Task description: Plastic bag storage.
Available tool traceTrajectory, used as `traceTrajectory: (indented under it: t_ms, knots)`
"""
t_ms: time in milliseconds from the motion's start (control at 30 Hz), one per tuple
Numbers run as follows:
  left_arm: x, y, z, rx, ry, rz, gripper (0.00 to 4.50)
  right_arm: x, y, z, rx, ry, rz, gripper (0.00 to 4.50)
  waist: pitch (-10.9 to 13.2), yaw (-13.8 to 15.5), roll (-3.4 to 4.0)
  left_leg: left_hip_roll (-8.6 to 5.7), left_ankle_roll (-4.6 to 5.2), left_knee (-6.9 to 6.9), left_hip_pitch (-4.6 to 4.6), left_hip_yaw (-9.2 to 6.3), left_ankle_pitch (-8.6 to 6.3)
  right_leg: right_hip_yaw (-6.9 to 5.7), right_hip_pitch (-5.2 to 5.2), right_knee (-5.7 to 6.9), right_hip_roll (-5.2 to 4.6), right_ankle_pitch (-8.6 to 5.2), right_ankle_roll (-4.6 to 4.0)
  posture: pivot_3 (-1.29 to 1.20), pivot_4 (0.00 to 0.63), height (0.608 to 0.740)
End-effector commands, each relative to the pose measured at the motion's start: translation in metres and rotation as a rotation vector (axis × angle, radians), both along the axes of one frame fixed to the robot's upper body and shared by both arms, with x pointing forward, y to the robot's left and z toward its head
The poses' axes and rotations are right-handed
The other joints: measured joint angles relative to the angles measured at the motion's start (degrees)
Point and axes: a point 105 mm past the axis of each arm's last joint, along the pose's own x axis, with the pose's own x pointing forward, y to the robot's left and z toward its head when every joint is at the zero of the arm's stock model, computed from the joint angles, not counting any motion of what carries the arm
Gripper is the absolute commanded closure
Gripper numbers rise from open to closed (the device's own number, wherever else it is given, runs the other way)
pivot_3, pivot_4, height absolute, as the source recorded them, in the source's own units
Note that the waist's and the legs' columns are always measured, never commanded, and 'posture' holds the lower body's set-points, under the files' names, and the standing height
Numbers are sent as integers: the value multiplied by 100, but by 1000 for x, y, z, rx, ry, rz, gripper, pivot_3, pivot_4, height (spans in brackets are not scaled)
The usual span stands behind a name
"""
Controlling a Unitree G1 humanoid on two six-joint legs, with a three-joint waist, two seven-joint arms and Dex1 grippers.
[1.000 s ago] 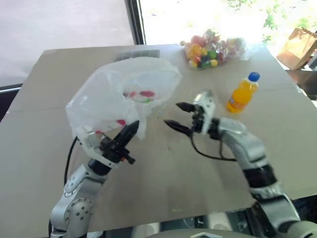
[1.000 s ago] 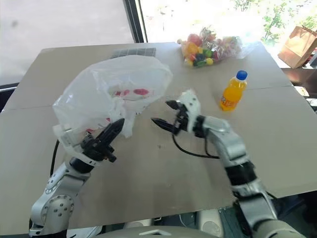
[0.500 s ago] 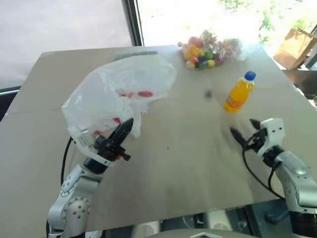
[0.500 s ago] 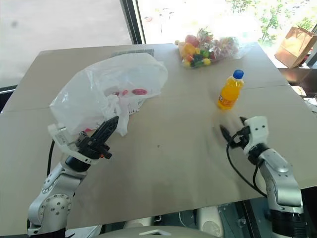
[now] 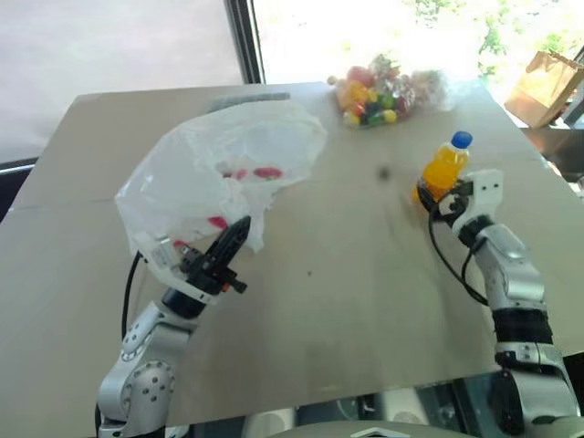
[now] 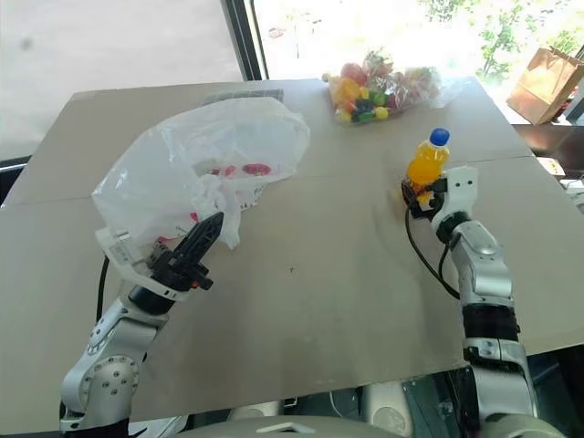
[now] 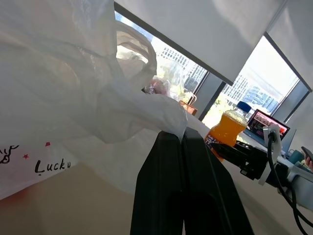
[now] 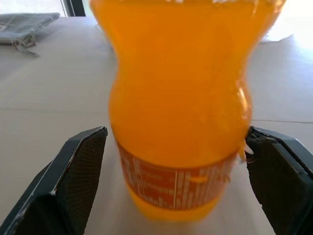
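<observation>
I see my left gripper (image 5: 239,230) raised above the near left part of the bench (image 5: 328,301), its two black fingers pressed flat together and pointing forward and toward the right. The left wrist view shows plastic draped just over the closed tips, but I cannot confirm that any film is pinched between them. The plastic bag (image 5: 219,169) sits directly ahead of and to the left of this gripper, billowed up in a loose mound, translucent white with red print showing through; its lower edge hangs against the gripper's wrist and fingers. In the left wrist view I read black lettering and small red stars on the bag's skin.

Further right, my right gripper (image 6: 422,193) is held level at the orange drink bottle (image 5: 442,168), which stands upright with a blue cap. The right wrist view shows the jaws spread wide, one finger (image 8: 73,171) on each side of the bottle's lower body, with a gap on the left side; on the right side I cannot tell whether it touches.

Beyond that gripper, at the far edge of the bench, lies a clear bag of colourful round pieces (image 5: 383,87). A grey flat item (image 5: 251,95) lies beyond the plastic bag.
</observation>
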Motion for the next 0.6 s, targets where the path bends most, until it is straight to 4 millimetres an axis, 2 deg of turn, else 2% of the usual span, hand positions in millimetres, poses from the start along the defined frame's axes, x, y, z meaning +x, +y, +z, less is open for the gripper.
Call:
traceTrajectory:
  t_ms: [33,167,233,300,367,467,533,600]
  knots:
    - [-4,-1,12,18,-59,5,4500,12,4,8,6,-54,-5,56,0,0,0,0,0,0,0,0,0,0,0,1,0,0,0,0,150,740]
    - [-3,-1,12,21,-59,5,4500,21,11,8,19,-70,0,56,1,-5,1,0,0,0,-1,3,0,2,0,0,0,1,-1,0,150,740]
    - [-3,0,12,22,-62,6,4500,22,12,11,12,-92,2,571,1,-5,1,0,-1,0,-1,2,0,2,0,0,0,1,-1,0,150,740]
    - [-2,0,12,23,-63,6,4500,22,15,14,-15,-110,25,1367,1,-5,1,1,-1,0,-1,2,0,2,0,0,0,1,-1,0,150,740]
    - [-3,1,11,23,-60,6,4500,19,26,18,-49,-130,72,1452,1,-6,1,1,-1,0,-1,3,1,2,0,1,0,1,-1,0,150,740]
    - [-3,1,8,25,-55,1,4500,11,60,30,-65,-164,217,1452,4,-26,7,2,-1,0,0,5,1,3,-2,3,0,1,-1,0,150,740]
    - [-3,0,6,25,-52,-6,4500,2,94,45,-16,-178,349,1452,8,-44,14,4,-1,-2,-1,4,1,4,-6,4,3,1,-2,0,150,740]
    - [-3,-3,5,25,-50,-20,4500,-11,139,71,57,-209,502,1452,10,-84,16,9,-2,-5,-2,4,1,6,-11,7,7,2,-2,0,150,740]
